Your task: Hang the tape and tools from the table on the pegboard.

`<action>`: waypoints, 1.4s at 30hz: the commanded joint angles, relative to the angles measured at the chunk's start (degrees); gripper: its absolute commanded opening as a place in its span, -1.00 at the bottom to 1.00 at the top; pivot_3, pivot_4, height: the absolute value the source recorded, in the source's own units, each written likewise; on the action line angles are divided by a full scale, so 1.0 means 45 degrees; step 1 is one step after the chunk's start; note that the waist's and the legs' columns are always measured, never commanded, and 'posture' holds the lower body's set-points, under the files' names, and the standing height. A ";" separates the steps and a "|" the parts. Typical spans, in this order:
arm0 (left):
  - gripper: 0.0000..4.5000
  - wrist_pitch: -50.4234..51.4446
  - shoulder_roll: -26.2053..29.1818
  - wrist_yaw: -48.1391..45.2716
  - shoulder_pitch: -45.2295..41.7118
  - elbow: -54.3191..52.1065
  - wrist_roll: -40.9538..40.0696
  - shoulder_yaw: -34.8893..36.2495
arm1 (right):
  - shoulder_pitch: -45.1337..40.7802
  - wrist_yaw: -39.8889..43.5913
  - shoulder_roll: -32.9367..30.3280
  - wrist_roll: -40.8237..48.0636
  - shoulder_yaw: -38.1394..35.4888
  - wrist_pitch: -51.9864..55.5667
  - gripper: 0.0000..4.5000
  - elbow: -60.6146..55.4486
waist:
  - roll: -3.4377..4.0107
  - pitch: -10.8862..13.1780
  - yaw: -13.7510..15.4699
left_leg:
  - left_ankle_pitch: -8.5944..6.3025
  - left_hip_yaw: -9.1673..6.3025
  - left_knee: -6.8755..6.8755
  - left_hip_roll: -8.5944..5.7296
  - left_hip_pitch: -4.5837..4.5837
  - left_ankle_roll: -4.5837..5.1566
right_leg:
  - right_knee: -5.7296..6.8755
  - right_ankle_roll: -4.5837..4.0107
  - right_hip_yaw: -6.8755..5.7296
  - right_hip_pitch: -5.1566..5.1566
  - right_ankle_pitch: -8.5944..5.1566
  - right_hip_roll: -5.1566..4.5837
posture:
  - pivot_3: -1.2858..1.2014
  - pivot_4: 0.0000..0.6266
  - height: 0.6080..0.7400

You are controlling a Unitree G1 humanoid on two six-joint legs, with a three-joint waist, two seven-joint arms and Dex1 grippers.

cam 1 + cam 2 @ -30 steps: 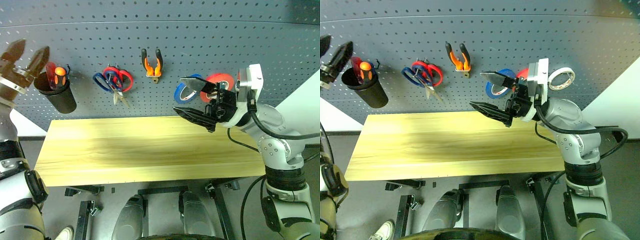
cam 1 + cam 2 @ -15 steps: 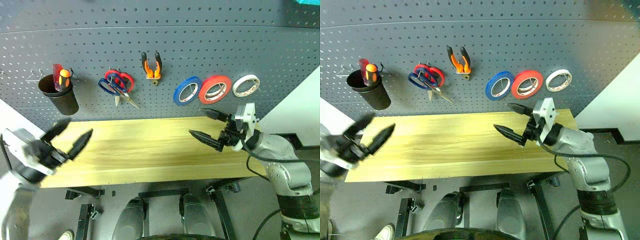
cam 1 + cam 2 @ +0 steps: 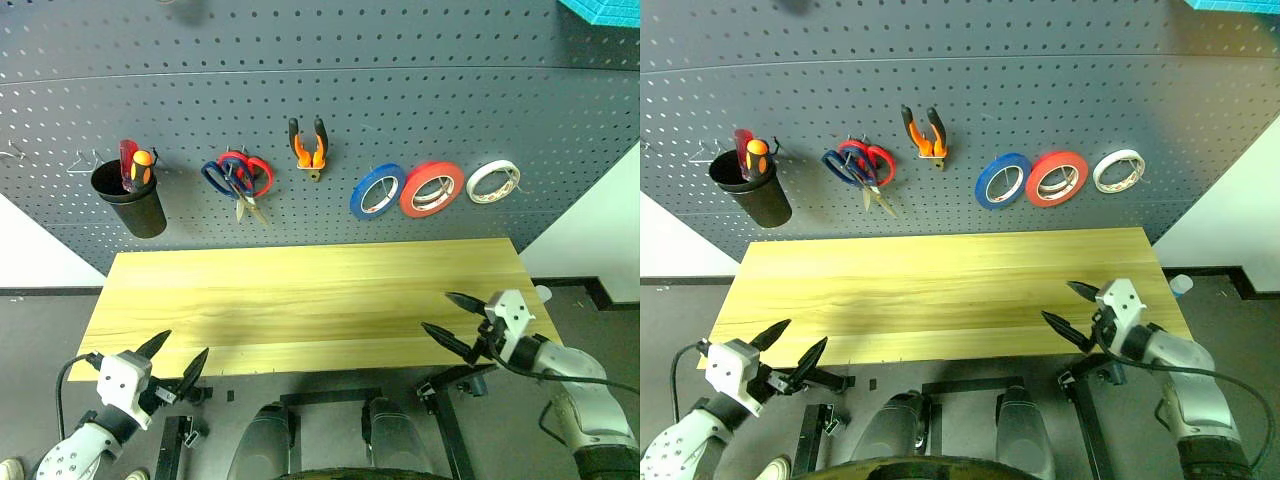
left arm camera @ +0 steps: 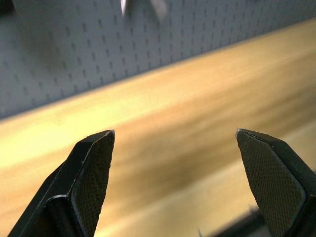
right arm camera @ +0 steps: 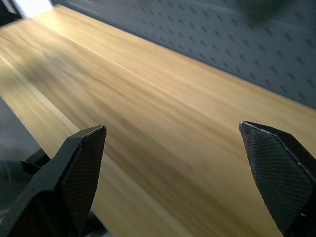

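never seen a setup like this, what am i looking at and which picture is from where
This is a two-armed humanoid robot facing a wooden table and a grey pegboard. The two wide pictures come from cameras in its head, looking down over its arms. The two close-ups come from a camera on each wrist; the black wedges there are that gripper's own fingers. The left gripper and the right gripper are both open, holding nothing, low at the table's near edge. On the board hang a black cup with screwdrivers, scissors, pliers, and blue, red and white tape.
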 commanded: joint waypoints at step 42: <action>0.82 -0.2390 0.0377 0.0658 -0.0768 0.2942 0.0450 -0.1071 | -0.0844 -0.0027 0.0350 -0.0838 -0.0035 -0.2605 1.00 0.2813 | 0.0239 -0.0561 -0.0478 | -0.0095 0.0120 0.0054 0.0182 0.0090 -0.0034 | -0.0086 -0.0006 -0.0142 0.0062 -0.0080 0.0024 | 0.01 -0.65 0.83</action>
